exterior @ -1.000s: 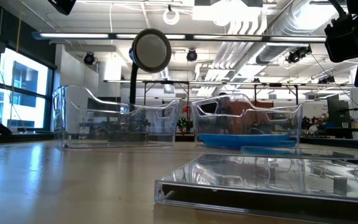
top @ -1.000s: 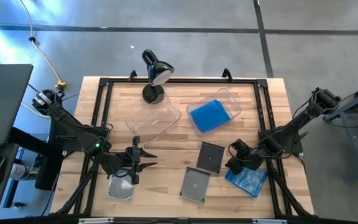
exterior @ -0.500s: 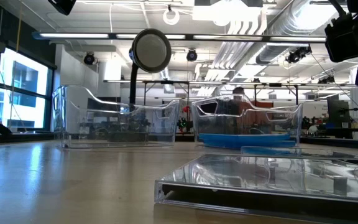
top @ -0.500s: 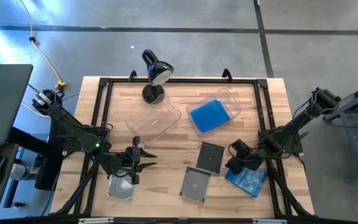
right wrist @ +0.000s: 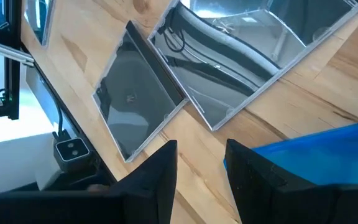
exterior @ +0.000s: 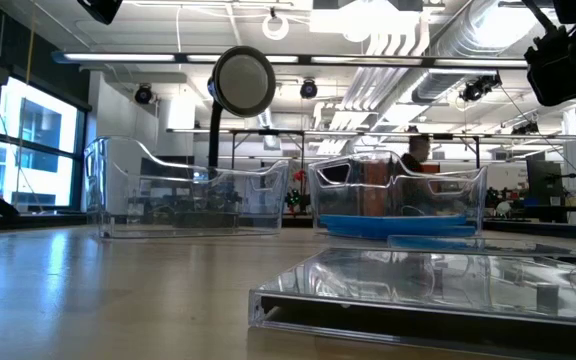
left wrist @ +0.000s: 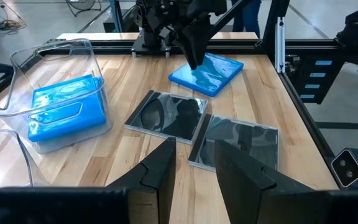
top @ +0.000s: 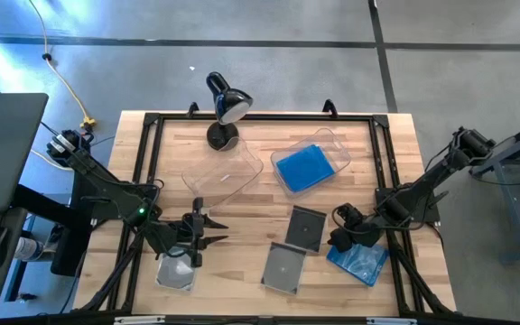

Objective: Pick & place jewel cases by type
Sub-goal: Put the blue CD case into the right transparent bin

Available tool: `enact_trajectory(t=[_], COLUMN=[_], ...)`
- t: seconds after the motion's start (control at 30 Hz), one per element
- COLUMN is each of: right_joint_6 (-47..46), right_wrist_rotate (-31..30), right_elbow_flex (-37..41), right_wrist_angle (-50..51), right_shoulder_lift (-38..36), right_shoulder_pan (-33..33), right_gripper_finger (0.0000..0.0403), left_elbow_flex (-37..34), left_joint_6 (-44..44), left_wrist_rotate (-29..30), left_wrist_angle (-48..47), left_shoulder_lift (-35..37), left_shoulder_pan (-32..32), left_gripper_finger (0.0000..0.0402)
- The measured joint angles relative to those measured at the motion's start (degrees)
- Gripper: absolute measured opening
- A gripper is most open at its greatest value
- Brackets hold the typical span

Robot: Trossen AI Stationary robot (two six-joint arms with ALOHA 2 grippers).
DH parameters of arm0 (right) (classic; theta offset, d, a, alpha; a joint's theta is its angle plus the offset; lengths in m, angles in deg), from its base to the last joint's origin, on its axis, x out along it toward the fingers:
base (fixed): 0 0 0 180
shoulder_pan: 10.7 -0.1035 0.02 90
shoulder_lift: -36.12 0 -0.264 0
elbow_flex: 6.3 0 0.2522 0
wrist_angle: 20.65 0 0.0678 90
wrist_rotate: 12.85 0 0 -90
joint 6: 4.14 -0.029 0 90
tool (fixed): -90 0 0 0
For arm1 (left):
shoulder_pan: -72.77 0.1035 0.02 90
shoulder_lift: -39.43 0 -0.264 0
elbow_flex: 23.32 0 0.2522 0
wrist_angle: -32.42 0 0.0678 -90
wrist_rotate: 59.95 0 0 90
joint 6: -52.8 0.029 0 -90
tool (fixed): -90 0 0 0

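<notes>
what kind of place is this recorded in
Probably a robotics lab in a large industrial or open-plan workspace. The low view shows exposed ceiling ducts and strip lights, with a person at benches far behind. The wooden table stands on a bare concrete floor.

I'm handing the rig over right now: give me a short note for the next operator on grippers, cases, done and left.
Left gripper: jaws open, empty, hovering by the clear case at the table's near left.
Right gripper: jaws open, empty, at the edge of the loose blue case.
Done: blue cases lie in the right bin.
Left: loose blue case, two dark cases mid-table, clear case. Left bin holds nothing visible.
</notes>
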Motion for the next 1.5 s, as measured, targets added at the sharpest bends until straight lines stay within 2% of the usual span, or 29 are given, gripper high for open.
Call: enact_trajectory(t=[0.13, 0.4, 0.5, 0.63, 0.83, 1.07, 1.4, 1.5], right_joint_6=[-2.9, -3.6, -3.6, -3.4, -3.0, 0.3, 0.7, 0.9], right_wrist_rotate=[0.5, 11.2, 13.3, 13.4, 13.5, 14.1, 14.2, 14.2], right_elbow_flex=[0.0, 0.0, 0.0, 0.0, 0.0, 0.0, 0.0, 0.0], right_wrist_angle=[1.1, 3.5, 3.6, 7.2, 21.2, 22.2, 29.5, 29.4], right_shoulder_lift=[0.0, 0.0, 0.0, 0.0, 0.0, 0.0, 0.0, 0.0], right_shoulder_pan=[0.7, 2.7, 3.1, 3.1, 3.1, 3.1, 3.1, 3.1], right_gripper_finger=[0.0122, 0.0122, 0.0122, 0.0122, 0.0122, 0.0122, 0.0122, 0.0122], left_elbow_flex=[0.0, 0.0, 0.0, 0.0, 0.0, 0.0, 0.0, 0.0], left_joint_6=[0.0, 0.0, 0.0, 0.0, 0.0, -0.2, -0.6, 3.3], left_wrist_rotate=[0.0, 0.0, 0.0, -0.9, -3.3, -4.5, 3.6, 2.6], left_wrist_angle=[0.0, 0.0, 0.0, -0.3, -0.3, 0.5, 6.4, 11.1], left_shoulder_lift=[0.0, 0.0, 0.0, 0.0, 0.0, 0.0, 0.1, -1.4], left_shoulder_pan=[0.0, 0.0, 0.0, 0.0, 0.0, 0.0, 0.3, 2.1], left_gripper_finger=[0.0108, 0.0108, 0.0108, 0.0108, 0.0108, 0.0108, 0.0108, 0.0106])
